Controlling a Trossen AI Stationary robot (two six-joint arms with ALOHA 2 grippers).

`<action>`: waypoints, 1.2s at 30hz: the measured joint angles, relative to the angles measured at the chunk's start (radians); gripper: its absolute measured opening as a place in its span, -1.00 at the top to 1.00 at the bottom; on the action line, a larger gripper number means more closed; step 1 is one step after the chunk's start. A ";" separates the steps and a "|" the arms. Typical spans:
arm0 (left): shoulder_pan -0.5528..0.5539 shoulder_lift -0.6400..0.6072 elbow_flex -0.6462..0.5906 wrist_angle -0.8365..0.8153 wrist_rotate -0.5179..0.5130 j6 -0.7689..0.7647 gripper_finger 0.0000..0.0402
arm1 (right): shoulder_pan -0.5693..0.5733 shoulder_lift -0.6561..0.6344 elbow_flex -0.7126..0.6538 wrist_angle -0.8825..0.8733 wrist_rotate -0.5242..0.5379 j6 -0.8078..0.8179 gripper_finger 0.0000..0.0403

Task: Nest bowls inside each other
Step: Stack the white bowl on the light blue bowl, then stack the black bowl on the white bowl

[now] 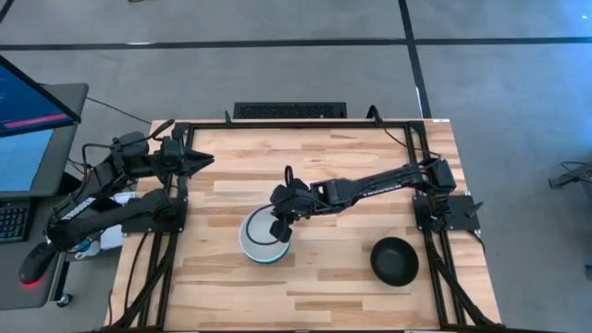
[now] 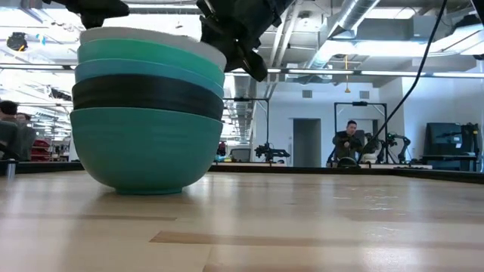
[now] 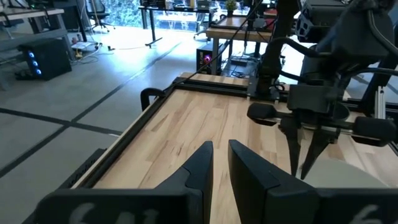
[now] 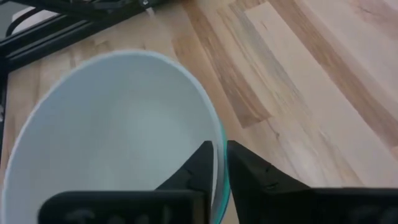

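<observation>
Your right tool (image 1: pixel 280 229) hangs over the near rim of the stack of five nested round bowls (image 2: pixel 147 113) at mid-counter, its fingers nearly together astride the rim of the plain white bowl (image 4: pixel 118 137) on top. The loose round black bowl (image 1: pixel 394 261) sits well apart, near the right arm's base. Your left tool (image 3: pixel 219 163) waits at the light wooden counter's (image 1: pixel 370 277) left edge, fingers almost closed on nothing.

Right gripper (image 1: pixel 281 231) nearly closed, reaching inward
</observation>
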 joint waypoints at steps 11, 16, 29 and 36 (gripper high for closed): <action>0.000 0.000 0.000 0.022 0.000 -0.001 0.80 | 0.001 -0.001 0.000 0.055 -0.050 0.007 0.60; 0.000 0.000 0.000 0.024 0.001 -0.009 0.80 | 0.000 -0.010 0.000 0.071 -0.051 0.008 0.60; 0.000 0.000 0.000 0.022 0.000 -0.003 0.80 | 0.004 -0.014 0.079 -0.064 -0.089 -0.001 0.60; 0.000 0.000 0.000 0.022 0.000 0.000 0.80 | 0.004 -0.014 0.213 -0.196 -0.077 -0.087 0.59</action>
